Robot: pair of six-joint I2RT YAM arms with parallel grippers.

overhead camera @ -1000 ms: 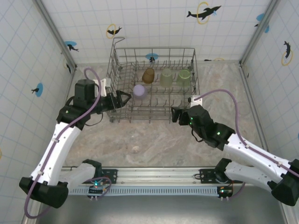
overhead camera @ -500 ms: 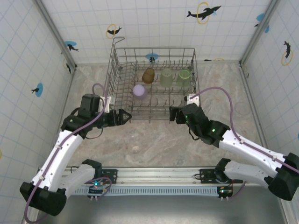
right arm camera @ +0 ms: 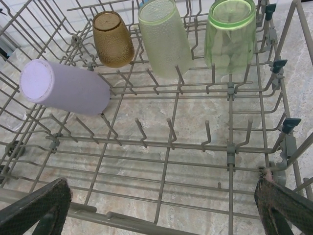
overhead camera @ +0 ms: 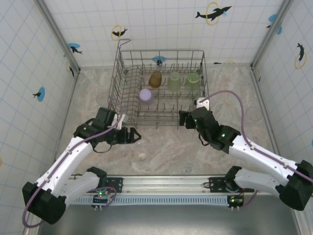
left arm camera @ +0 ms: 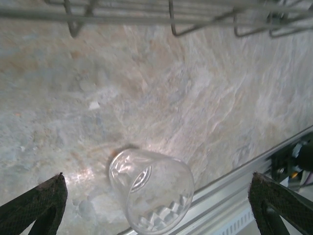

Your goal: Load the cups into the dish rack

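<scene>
Lavender cup [right arm camera: 66, 87] sideways on dish rack [right arm camera: 230, 147] tines, base leftward; left claw [left arm camera: 156, 196], right claw [right arm camera: 164, 196] wide, empty.

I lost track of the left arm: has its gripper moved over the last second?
Yes. The left gripper has pulled back from the left side of the dish rack toward the near edge, and is now open beside a clear cup.

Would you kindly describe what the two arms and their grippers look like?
The left arm and right arm have white links with black joints; a lilac cable runs along each. The left gripper and right gripper are black, with dark textured fingers.
</scene>
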